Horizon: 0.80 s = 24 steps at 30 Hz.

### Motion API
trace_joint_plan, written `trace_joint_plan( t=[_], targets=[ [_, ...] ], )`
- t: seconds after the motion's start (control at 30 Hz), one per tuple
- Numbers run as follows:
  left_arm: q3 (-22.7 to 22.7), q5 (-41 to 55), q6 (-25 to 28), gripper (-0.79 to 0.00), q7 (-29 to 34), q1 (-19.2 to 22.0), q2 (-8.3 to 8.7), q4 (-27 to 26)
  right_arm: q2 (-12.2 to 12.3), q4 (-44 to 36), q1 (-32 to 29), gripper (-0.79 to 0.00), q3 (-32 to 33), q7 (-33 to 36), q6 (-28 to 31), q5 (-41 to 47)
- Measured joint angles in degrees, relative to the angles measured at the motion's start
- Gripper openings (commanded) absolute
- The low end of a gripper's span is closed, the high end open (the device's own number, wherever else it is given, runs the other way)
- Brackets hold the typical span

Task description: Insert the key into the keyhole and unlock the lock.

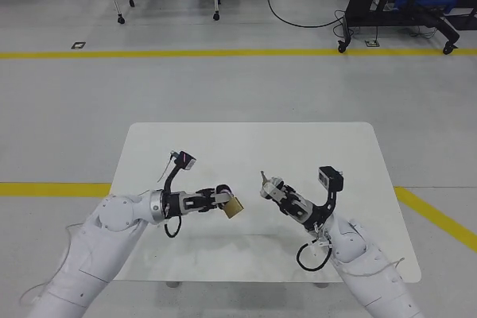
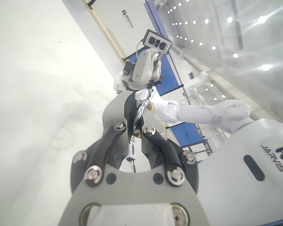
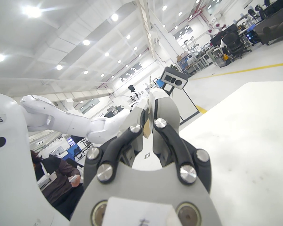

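lock and key apart, open gap between

floor: pale grey | yellow line: across floor | ceiling lights: lit | desks: along far side

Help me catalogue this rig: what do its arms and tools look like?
The left arm and right arm are white shells with black cables looping at the wrists. The left tool and right tool have pale grey fingers on black links with silver screws; a black camera box sits on each wrist.
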<state>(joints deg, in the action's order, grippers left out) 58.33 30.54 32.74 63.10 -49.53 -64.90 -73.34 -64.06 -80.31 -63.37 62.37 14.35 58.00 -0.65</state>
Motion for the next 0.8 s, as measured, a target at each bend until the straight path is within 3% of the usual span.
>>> trace_joint_plan(
  t=[0.17, 0.23, 0.67, 0.73, 0.8],
  targets=[
    [-2.26, 18.21, -3.22, -0.785, 11.66, 3.75, -1.65, 8.54, 0.16, -1.09, -1.43, -0.785, 2.13, -1.42, 0.00, -1.14],
    [-2.82, 19.48, -4.48, -0.785, 13.03, 4.98, -1.92, 10.34, 0.15, -1.21, -1.59, -0.785, 2.26, -1.51, 0.00, -1.36],
    [-2.77, 19.08, -4.49, -0.785, 12.74, 4.74, -1.90, 10.22, 0.14, -1.20, -1.57, -0.785, 2.24, -1.48, 0.00, -1.33],
    [-2.58, 19.12, -6.59, -0.785, 10.66, 4.40, -1.92, 11.19, 0.13, -1.37, -1.69, -0.785, 2.25, -1.61, -0.14, -1.23],
    [-2.54, 21.05, -12.76, -0.785, 5.96, 4.79, -2.21, 12.49, 0.09, -2.22, -2.70, -0.785, 2.14, -2.00, -1.40, 0.60]
  ],
)
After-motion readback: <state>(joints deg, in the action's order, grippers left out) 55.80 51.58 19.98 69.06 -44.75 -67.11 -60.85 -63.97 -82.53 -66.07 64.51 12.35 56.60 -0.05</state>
